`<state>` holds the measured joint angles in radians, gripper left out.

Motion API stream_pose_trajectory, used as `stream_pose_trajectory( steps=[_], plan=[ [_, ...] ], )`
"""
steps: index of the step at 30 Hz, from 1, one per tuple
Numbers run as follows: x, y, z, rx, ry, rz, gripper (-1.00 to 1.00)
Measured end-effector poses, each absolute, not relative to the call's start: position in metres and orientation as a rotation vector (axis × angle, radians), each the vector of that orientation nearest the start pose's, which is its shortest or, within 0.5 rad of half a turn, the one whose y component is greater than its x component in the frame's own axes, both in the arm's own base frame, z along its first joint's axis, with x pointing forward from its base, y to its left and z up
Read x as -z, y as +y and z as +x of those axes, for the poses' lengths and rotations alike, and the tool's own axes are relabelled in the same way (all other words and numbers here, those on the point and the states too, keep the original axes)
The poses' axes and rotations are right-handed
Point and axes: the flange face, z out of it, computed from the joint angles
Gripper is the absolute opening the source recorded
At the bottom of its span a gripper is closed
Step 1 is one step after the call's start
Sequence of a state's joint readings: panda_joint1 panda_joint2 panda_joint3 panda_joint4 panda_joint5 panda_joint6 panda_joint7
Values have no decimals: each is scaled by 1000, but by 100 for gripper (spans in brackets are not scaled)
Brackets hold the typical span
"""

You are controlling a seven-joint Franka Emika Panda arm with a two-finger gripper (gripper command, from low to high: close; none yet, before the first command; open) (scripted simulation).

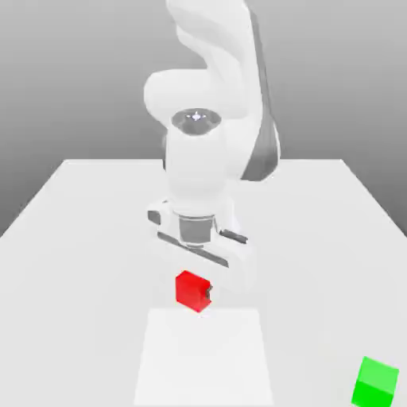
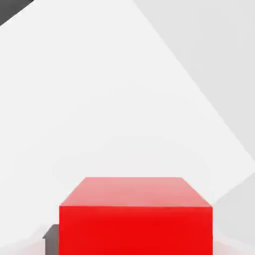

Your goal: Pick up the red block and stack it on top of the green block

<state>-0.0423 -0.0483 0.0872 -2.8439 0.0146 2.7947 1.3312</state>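
Exterior view: the white Panda arm bends forward over the pale table, its wrist pointed downward and its gripper lowered to the red block. The jaws are clamped on the red block, which sits directly between them just under the hand; a dark fingertip shows pressed against the block's side toward the exterior view's right. Whether the block rests on the table or hangs just above it cannot be told from here. Immediately below the jaws, toward the camera, a lighter square patch marks the table surface. The green block stands well apart from the jaws, nearer the camera and off toward the exterior view's right, close to the table's corner, and nothing touches it.

Hand view: the red block sits close before the camera, held in the jaws, its top face and one flat side turned toward the lens. A dark finger pad lies against one of the block's lower edges. Beyond the jaws the table spreads out in pale grey bands, with a dark wedge of background at one corner.
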Motion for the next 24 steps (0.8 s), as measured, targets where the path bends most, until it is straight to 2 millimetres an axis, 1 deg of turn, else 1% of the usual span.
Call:
stream_pose_trajectory(
  steps=[5,9,12,15,16,17,19,20,24],
  plan=[
    [-223,80,411,-9,1487,-2769,-100],
    [-231,135,442,-11,1144,-2927,-100],
    [-238,180,461,-9,878,-3017,-100],
    [-244,230,473,-4,602,-3082,-100],
    [-240,240,475,-3,544,-3093,-100],
    [-230,246,477,-2,515,-3097,-100],
    [-203,250,478,0,494,-3101,-100],
    [-190,250,477,0,490,-3102,100],
    [-190,250,477,0,490,-3102,100]
  ],
)
